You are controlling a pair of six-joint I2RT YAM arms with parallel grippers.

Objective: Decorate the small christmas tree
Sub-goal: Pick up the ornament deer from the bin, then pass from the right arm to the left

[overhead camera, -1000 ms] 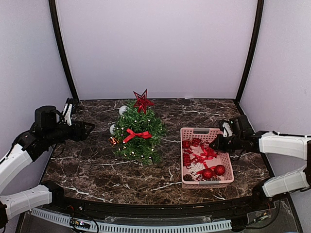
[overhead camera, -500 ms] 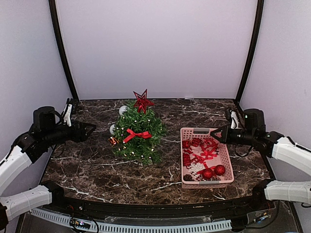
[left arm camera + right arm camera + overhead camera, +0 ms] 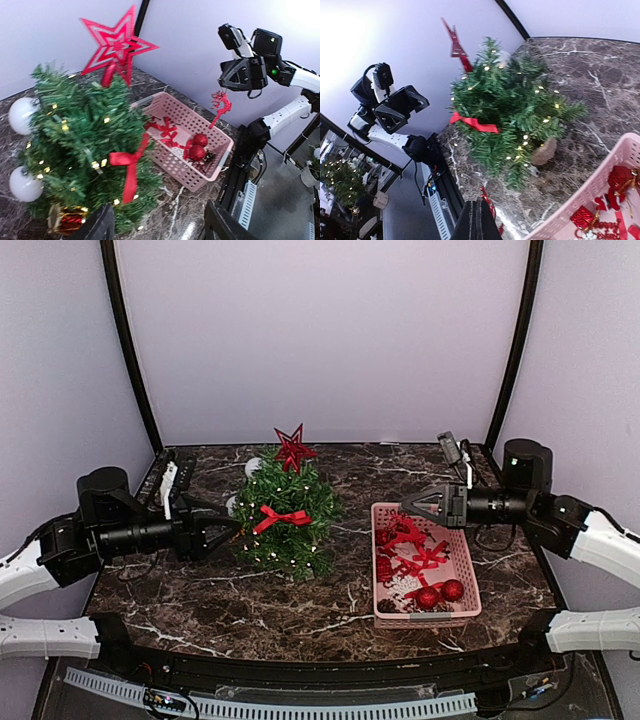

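1. From above, the tree (image 3: 288, 515) stands left of centre on the worktop (image 3: 330, 605), with a pink basket (image 3: 471, 592) just to its right. The left tool (image 3: 228, 533) sits just beside the tree's left side.
2. The left wrist view shows the left tool (image 3: 160, 227) spread wide and the tree close ahead. The right tool (image 3: 225, 86) pinches a red ornament (image 3: 220, 104) above the basket (image 3: 220, 150).
3. In the right wrist view the right tool (image 3: 476, 220) is closed narrow, with the ornament (image 3: 487, 199) at its tip. The tree (image 3: 512, 112) stands beyond.
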